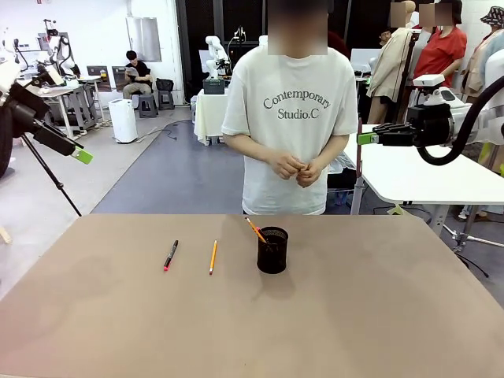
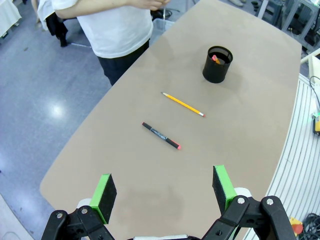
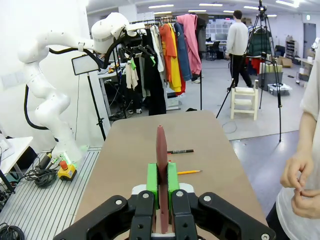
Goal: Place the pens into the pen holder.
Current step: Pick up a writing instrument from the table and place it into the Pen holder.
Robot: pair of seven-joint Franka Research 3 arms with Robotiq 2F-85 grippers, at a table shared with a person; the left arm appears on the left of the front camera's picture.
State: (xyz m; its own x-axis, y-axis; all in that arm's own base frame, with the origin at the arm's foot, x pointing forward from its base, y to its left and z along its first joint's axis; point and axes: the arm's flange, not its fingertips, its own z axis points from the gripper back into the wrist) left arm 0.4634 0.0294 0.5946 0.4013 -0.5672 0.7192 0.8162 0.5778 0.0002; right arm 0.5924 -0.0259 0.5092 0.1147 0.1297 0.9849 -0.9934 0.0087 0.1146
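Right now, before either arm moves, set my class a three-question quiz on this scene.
1. True or false: the pen holder is empty.
2. How many pens lie loose on the table?
3. Which is open: A the left gripper, B the right gripper?
Key: 1 false, an orange pen stands in it; 2 two, the black pen and yellow pencil; 3 A, the right gripper is shut on a dark red stick.
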